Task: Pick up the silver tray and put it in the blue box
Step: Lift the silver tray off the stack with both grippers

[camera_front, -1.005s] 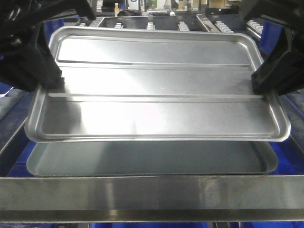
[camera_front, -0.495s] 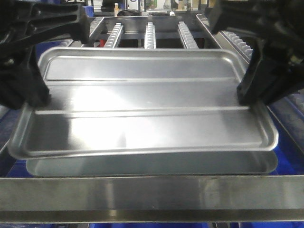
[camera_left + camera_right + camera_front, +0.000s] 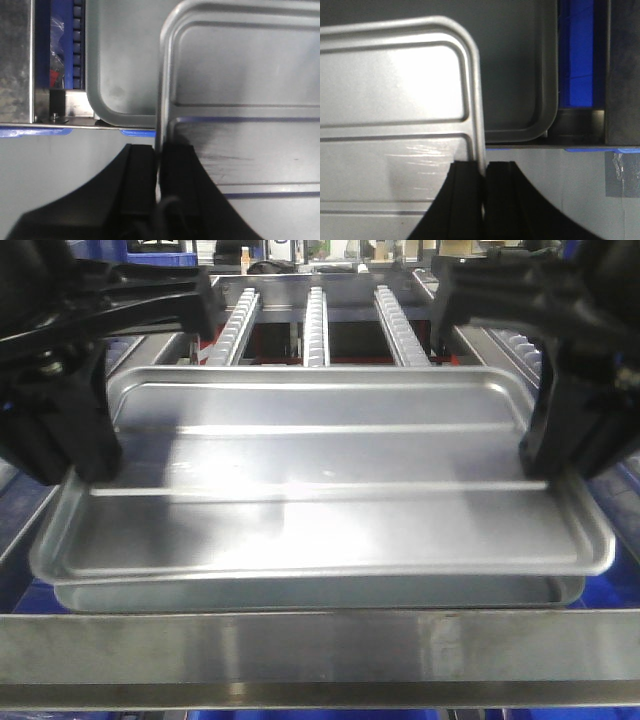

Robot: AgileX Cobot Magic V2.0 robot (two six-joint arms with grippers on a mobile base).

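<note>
The silver tray [image 3: 320, 510], ribbed and shallow, hangs nearly level between both arms. My left gripper [image 3: 95, 475] is shut on its left rim, the rim pinched between the black fingers of the left gripper [image 3: 159, 150] over the silver tray [image 3: 250, 75]. My right gripper [image 3: 545, 475] is shut on the right rim, the same pinch shown by the right gripper [image 3: 484, 167] on the silver tray [image 3: 395, 90]. Blue plastic of the blue box [image 3: 605, 590] shows beside and below the tray, with a ribbed wall of the blue box [image 3: 76, 45] and a strip of the blue box [image 3: 575, 60].
A larger plain silver pan [image 3: 300, 592] lies right under the tray; the pan [image 3: 125, 60] and the pan [image 3: 520, 65] reach past the tray's corners. A steel bar [image 3: 320, 650] crosses the front. Roller rails [image 3: 316, 325] run behind.
The tray has sunk and flattened from a steep tilt, closing on the pan below. Since half a second ago it has also shifted to the right. Both grippers keep their hold.
</note>
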